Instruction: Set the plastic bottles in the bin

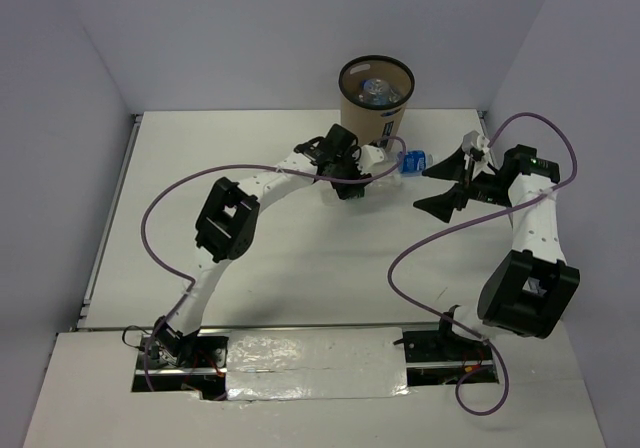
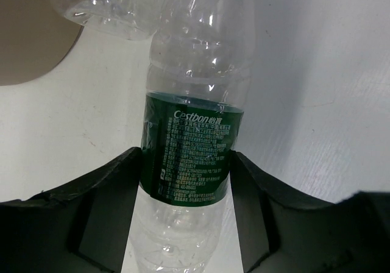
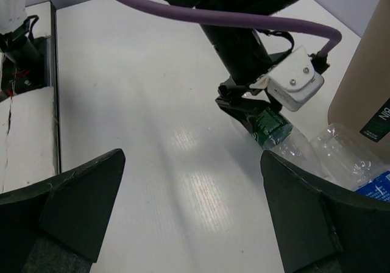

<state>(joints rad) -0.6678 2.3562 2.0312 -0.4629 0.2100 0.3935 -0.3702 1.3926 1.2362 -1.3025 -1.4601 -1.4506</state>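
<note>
The green-label plastic bottle lies on the table beside the bin, and my left gripper has both jaws pressed against its label. Seen from the right wrist, the same bottle sticks out of the left fingers. Another clear bottle, with a blue label, lies just beyond it at the foot of the tan bin. A bottle sits inside the bin. My right gripper hovers open to the right of them, with nothing between its fingers.
The bin's wall stands close behind the bottles. The left arm's purple cable loops over the table, and the right arm's cable hangs in front of it. White walls enclose the table on three sides.
</note>
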